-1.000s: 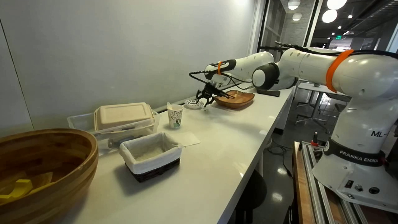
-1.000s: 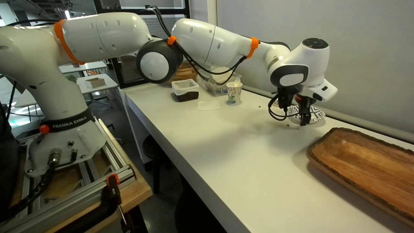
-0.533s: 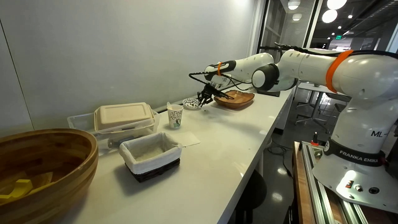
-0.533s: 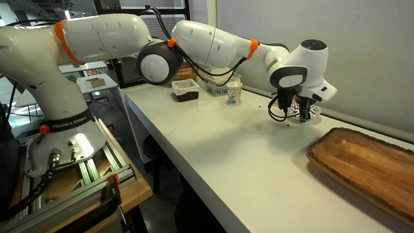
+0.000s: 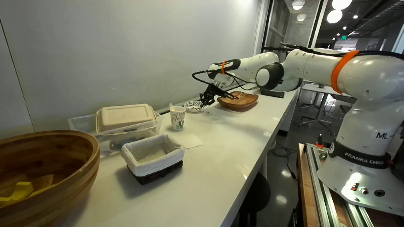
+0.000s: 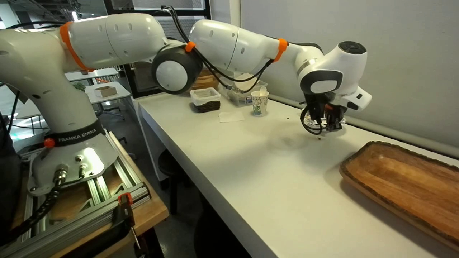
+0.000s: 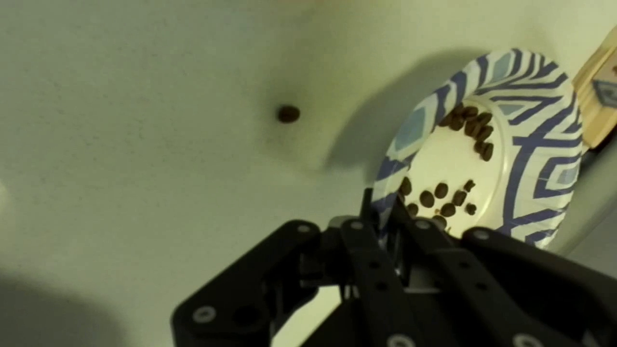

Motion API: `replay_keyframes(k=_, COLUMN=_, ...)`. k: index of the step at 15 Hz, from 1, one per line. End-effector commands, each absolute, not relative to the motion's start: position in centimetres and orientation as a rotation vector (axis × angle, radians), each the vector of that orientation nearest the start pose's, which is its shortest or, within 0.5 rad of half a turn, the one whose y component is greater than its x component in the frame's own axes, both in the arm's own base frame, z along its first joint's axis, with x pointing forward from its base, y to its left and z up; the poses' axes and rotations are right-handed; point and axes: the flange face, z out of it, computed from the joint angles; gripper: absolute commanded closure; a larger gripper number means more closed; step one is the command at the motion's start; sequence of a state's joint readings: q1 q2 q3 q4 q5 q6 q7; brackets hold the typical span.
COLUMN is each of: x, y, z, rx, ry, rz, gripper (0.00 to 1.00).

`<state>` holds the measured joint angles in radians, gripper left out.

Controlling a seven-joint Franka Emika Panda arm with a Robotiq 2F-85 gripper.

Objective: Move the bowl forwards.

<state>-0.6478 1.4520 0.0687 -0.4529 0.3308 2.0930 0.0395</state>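
The bowl [image 7: 547, 183] is a small shallow paper one with a blue-and-white patterned rim. Several brown beans [image 7: 448, 209] lie on its pale bottom. In the wrist view my gripper [image 7: 382, 207] is shut on the near side of its rim, one finger outside and one inside. An exterior view shows the bowl [image 5: 192, 106] near the wall, with the gripper [image 5: 205, 104] at its right side. In an exterior view the gripper [image 6: 334, 127] hides much of the bowl [image 6: 312, 124]. Whether the bowl's base touches the table I cannot tell.
A patterned paper cup [image 5: 178, 118] with a spoon stands close by. A brown wooden tray [image 6: 401, 179] lies on the opposite side. Farther along are a cloth-lined basket [image 5: 151, 157], a plastic box [image 5: 104, 142] and a large wooden bowl [image 5: 63, 176]. Two loose beans are on the table.
The jaws have come together on the bowl's rim. Bowl and gripper have shifted a little, the bowl toward the paper cup, leftward in both exterior views.
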Motion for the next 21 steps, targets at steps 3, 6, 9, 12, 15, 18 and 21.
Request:
replay_keyframes(k=3, x=66.0, y=-46.1, z=15.4, rx=-2.704, ry=0.751, rz=-0.208, gripper=0.99)
replay_keyframes(k=6, x=65.7, y=-45.1, z=15.5, rx=-2.766, ry=0.559, rz=-0.106, gripper=0.99)
replay_keyframes(k=9, x=66.1, y=-43.0, z=15.6, rx=-2.814, ry=0.385, rz=0.011, gripper=0.99)
replay_keyframes(k=12, x=66.9, y=-40.6, z=15.1, rx=-2.862, ry=0.219, rz=0.111, gripper=0.99)
replay_keyframes(k=15, x=67.7, y=-38.2, z=14.3, rx=-2.895, ry=0.045, rz=0.196, gripper=0.99)
replay_keyframes(k=18, x=67.8, y=-37.3, z=14.1, rx=-2.932, ry=-0.116, rz=0.273, gripper=0.99)
replay_keyframes(k=21, x=67.9, y=-36.8, z=15.1, rx=-2.956, ry=-0.284, rz=0.343, gripper=0.64)
